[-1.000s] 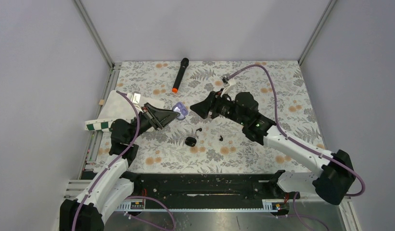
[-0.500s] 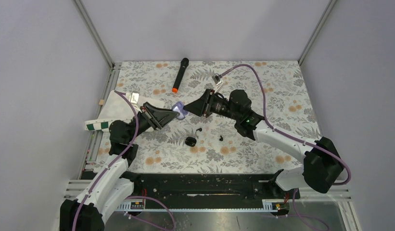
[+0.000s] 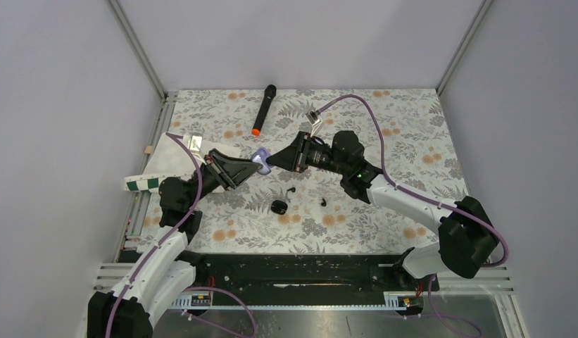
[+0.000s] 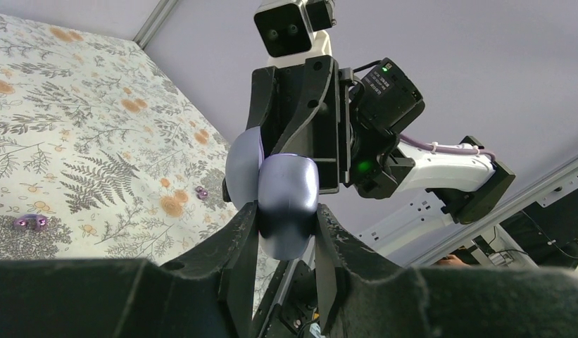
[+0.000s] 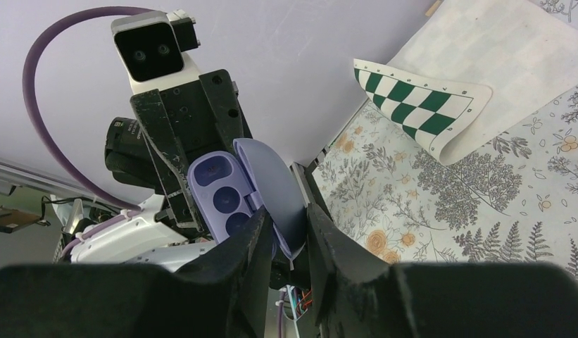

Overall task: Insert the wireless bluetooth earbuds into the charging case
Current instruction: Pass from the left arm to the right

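Left gripper [image 4: 286, 213] clenched on the charging case [image 4: 289, 189], a smooth lavender pebble with hinged lid [image 5: 273, 176] open, centre frame. Right gripper [image 5: 286, 227] straddles the lid, grip indeterminate. Tiny dark earbuds [image 3: 291, 190] lie lower centre on fern-printed tablecloth [image 3: 398, 134]

Charging case [image 3: 263, 162]: mid-table, between left gripper [image 3: 255, 167] and right gripper [image 3: 272, 161].
Earbuds [image 3: 291, 190]: on table, nearer than case.
Microphone [image 3: 263, 109]: far side.
Chessboard mat [image 3: 148, 184]: left edge.

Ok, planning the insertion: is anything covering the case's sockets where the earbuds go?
Nothing visible. The charging case has its lid swung open and both sockets look empty; the right end effector grips the lid, beside the sockets.
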{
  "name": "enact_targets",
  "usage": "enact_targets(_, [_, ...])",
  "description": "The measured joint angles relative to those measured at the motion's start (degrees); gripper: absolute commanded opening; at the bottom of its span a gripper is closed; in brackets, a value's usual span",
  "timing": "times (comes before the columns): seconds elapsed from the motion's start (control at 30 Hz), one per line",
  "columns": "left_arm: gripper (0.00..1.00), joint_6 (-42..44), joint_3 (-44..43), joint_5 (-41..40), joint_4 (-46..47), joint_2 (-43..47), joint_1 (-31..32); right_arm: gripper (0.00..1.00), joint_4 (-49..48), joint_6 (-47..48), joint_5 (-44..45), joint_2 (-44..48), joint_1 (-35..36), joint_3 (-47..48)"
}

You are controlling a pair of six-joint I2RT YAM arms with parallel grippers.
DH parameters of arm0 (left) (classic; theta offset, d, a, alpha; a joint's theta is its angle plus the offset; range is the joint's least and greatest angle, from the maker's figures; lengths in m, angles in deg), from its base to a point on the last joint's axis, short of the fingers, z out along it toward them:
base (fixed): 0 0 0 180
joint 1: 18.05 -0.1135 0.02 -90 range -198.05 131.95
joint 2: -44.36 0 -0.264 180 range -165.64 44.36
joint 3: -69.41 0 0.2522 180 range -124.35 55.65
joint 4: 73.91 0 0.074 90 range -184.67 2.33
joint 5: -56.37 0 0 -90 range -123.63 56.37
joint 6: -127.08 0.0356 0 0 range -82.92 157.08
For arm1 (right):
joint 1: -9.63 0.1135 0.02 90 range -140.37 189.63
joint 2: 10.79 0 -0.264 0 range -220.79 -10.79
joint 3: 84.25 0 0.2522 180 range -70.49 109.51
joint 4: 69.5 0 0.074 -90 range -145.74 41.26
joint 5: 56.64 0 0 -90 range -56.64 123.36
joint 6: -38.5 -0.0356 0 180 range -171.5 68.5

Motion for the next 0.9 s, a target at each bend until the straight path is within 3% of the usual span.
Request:
enact_targets(0.07, [0.00,-0.28,0.00,0.00,0.13,0.00,0.00,0.21,0.07,0.02,0.00,0.00,0.00,0.00])
enact_targets(0.17, [0.00,-0.61,0.00,-0.02,0.13,0.00,0.00,0.00,0.31,0.22,-0.22,0.00,0.00,0.00])
enact_targets(0.23, [0.00,-0.63,0.00,0.02,0.09,0.00,0.00,0.00,0.52,0.35,-0.24,0.00,0.00,0.09])
enact_targets(0.27, [0.05,-0.66,0.00,0.04,0.07,0.00,0.00,0.00,0.98,0.46,-0.28,0.00,0.00,0.33])
enact_targets(0.3, [0.21,-0.68,0.00,0.04,0.07,0.00,0.00,0.00,1.18,0.66,-0.33,0.00,0.00,0.46])
enact_targets(0.4, [0.93,-0.57,-0.24,0.11,-0.72,-0.13,0.00,0.00,3.04,1.88,-0.57,0.02,0.00,1.22])
enact_targets(0.43, [0.98,0.24,-0.50,0.17,-1.18,-0.26,0.00,0.00,3.98,2.29,-0.81,0.02,0.00,1.66])
enact_targets(0.5, [0.99,1.95,-1.66,0.81,-4.33,-0.52,-0.02,0.00,8.07,4.44,-1.53,0.15,-0.02,3.69])
enact_targets(0.63, [0.99,12.20,-10.16,1.64,-21.75,-0.57,-0.52,0.00,18.62,10.75,-3.63,0.79,-0.92,9.40])
enact_targets(0.77, [0.99,27.04,-25.20,0.28,-43.41,-0.52,-0.76,0.00,37.81,24.09,-6.69,1.29,-4.20,19.41])
enact_targets(0.9, [0.99,35.30,-32.65,-0.39,-54.01,-0.28,-0.76,0.00,55.28,37.83,-6.86,1.25,-5.73,27.15])
